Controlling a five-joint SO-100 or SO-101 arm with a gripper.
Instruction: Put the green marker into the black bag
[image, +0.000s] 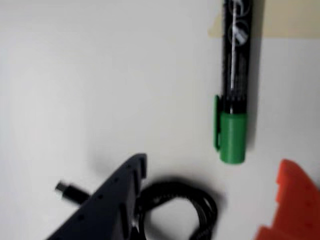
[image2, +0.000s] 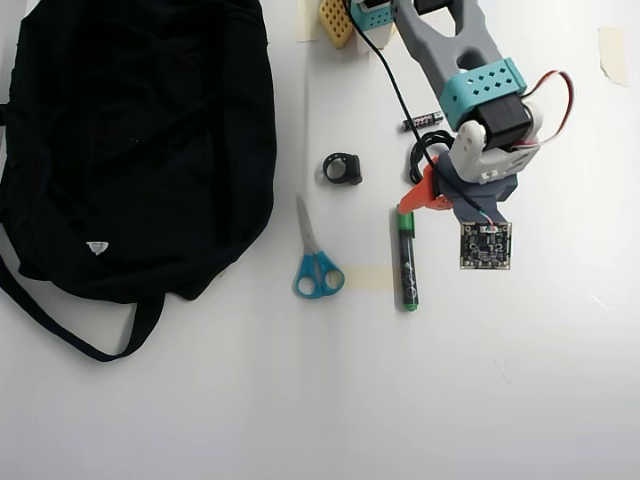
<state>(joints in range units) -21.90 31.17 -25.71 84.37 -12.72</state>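
Two fingers, one dark (image: 107, 200) and one orange (image: 292, 205), are seen spread apart in the wrist view, with nothing held by the gripper (image2: 418, 196). Overhead, the bag (image2: 130, 150) is spread over the desk's top-left corner; scissors (image2: 315, 262) are laid near mid-desk, then the marker (image2: 406, 260), untouched, just below the gripper

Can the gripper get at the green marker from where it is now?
Probably yes. The gripper sits open just short of the green marker's capped end, nothing on top; the coiled black cable lies under the fingers, not across the marker.
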